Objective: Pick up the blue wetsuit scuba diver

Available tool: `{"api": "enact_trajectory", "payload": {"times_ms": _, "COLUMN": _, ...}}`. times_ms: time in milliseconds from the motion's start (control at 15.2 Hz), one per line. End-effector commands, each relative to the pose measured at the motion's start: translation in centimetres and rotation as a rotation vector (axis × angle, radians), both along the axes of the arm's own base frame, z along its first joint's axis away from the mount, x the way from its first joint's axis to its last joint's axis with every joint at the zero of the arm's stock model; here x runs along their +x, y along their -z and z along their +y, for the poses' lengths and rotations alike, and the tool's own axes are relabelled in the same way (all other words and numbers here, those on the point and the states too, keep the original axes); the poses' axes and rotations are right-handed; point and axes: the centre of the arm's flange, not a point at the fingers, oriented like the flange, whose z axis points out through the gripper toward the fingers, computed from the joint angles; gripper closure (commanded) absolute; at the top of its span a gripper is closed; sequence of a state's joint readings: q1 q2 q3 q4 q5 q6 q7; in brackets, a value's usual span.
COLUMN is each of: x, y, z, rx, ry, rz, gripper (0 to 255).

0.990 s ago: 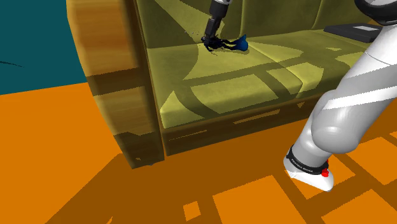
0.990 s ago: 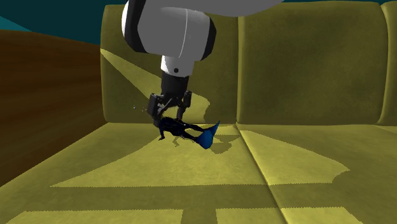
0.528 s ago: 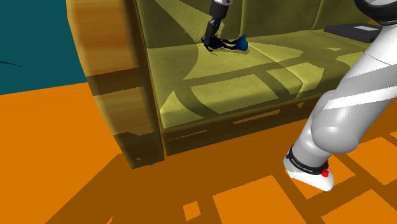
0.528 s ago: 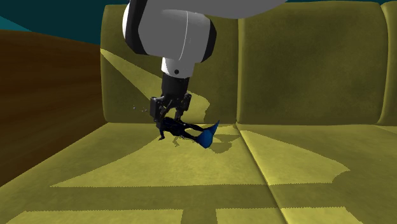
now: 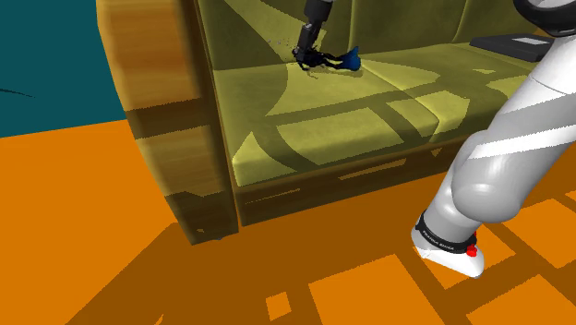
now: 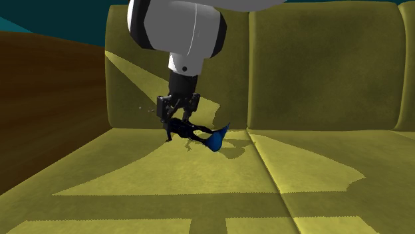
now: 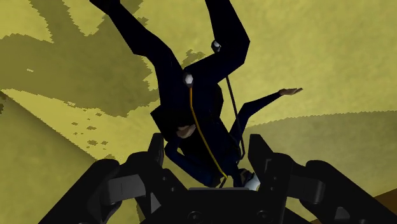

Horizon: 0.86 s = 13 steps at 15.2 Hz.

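The scuba diver (image 6: 194, 133) is a small dark figure in a navy suit with bright blue fins (image 6: 216, 140). It hangs tilted just above the olive sofa seat (image 6: 199, 179), fins toward the second exterior view's right. My black gripper (image 6: 177, 120) comes down from above and is shut on the diver's upper body. In the shoulder view the gripper (image 5: 304, 56) and diver (image 5: 338, 61) are near the sofa's backrest. Up close, the diver (image 7: 197, 105) is clasped between both fingers (image 7: 156, 150), legs stretching away from the hand.
A tall wooden armrest (image 5: 157, 111) bounds the sofa at the shoulder view's left. A dark flat object (image 5: 512, 43) lies on the seat at the far right. The arm's white base (image 5: 498, 157) stands on the orange floor (image 5: 111, 240) in front.
The gripper has risen a little with the diver in it. The figure now hangs slightly higher over the cushion, and its shadow lies apart from it.
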<state>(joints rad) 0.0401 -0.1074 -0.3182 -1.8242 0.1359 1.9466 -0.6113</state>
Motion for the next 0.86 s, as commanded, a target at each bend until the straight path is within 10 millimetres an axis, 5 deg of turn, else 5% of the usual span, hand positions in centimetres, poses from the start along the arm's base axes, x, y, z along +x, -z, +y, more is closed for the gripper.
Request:
{"api": "enact_trajectory", "payload": {"times_ms": 0, "x": 0.0, "y": -1.0, "z": 0.0, "rx": 0.0, "ry": 0.0, "rz": 0.0, "gripper": 255}}
{"api": "enact_trajectory", "payload": {"times_ms": 792, "x": 0.0, "y": -6.4, "z": 0.0, "rx": 0.0, "ry": 0.0, "rz": 0.0, "gripper": 255}}
